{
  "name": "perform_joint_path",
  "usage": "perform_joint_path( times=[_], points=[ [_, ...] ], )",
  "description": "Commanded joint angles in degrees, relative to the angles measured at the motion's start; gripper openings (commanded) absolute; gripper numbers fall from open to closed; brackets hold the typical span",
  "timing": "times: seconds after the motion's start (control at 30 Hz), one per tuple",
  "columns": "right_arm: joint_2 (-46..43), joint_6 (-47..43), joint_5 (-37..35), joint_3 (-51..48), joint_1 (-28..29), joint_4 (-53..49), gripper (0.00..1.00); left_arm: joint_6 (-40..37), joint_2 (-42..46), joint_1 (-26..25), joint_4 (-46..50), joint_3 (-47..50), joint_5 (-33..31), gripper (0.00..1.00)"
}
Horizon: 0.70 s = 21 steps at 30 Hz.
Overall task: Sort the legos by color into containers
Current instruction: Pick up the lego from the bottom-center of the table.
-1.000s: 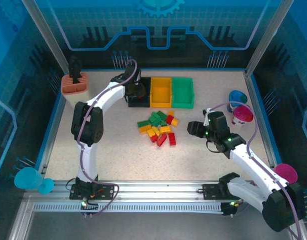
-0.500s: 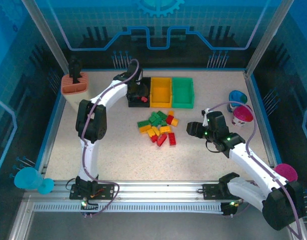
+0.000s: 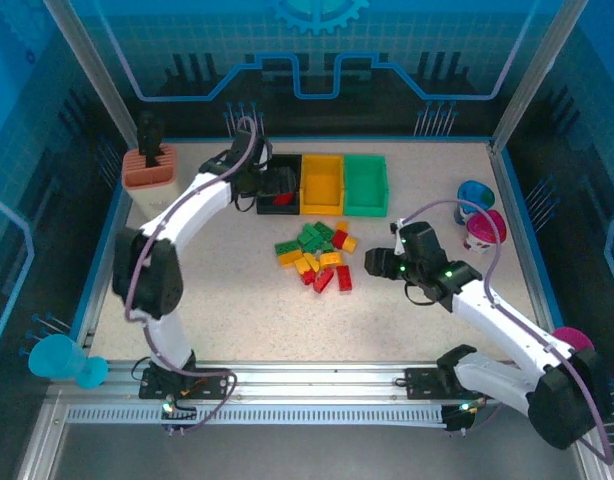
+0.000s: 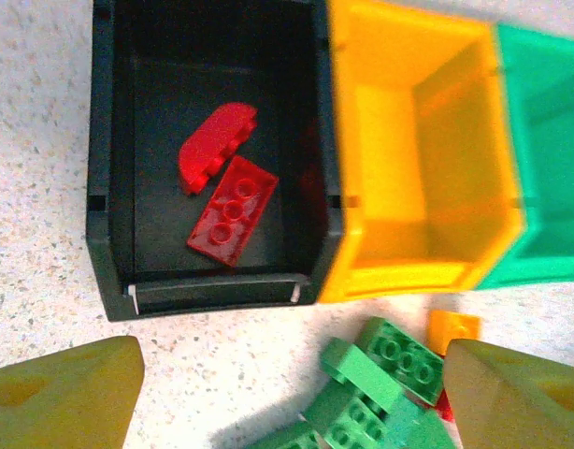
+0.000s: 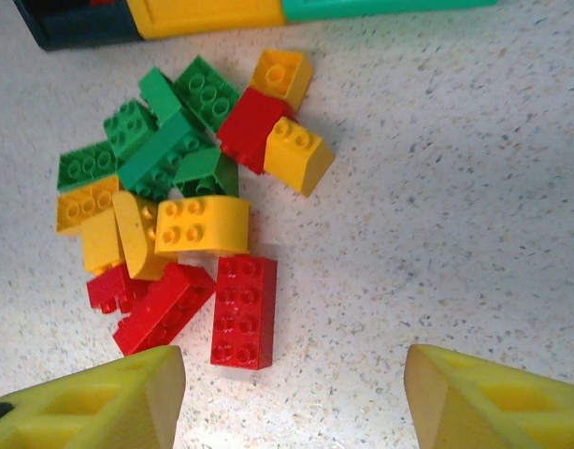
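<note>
Legos lie heaped near the black bin, two red ones inside it; light, rigid, slick, probably best pinched across flat sides. Left gripper and right gripper gape empty.

You have a speckled table: lego pile at centre, bin row at twelve o'clock, salmon holder at ten.

We reach our left arm far forward, the left gripper angled down, jaws spread wide; our right arm stretches inward, the right gripper low, jaws parted and empty
</note>
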<state>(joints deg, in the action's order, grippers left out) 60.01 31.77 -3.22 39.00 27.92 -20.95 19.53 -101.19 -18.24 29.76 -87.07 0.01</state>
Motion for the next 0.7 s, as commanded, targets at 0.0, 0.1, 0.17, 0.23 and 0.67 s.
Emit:
perform_joint_path(
  times=[0.0,0.1,0.17,0.23,0.67],
  points=[
    [3.53,-1.91,-2.16,3.49,2.97,-3.97,0.64,0.65,6.72,-2.46,-3.50,7.67,0.71,0.83],
    [8.24,-2.06,-2.01,5.06,5.10,-4.96,0.65,0.99,11.98,-4.53,-4.21,14.58,-0.33,0.82],
    [11.49,-2.19,-1.55,6.40,6.37,-5.33,0.66,1.42,15.64,-6.04,-4.68,18.99,-1.08,0.81],
    [15.30,-2.23,-1.43,8.02,7.66,-5.68,0.67,1.94,18.98,-7.54,-5.45,23.28,-1.58,0.80],
    [35.69,-1.05,-6.47,21.26,13.44,-11.74,0.64,6.79,37.33,-11.70,-8.07,42.09,-2.59,0.78]
  ],
)
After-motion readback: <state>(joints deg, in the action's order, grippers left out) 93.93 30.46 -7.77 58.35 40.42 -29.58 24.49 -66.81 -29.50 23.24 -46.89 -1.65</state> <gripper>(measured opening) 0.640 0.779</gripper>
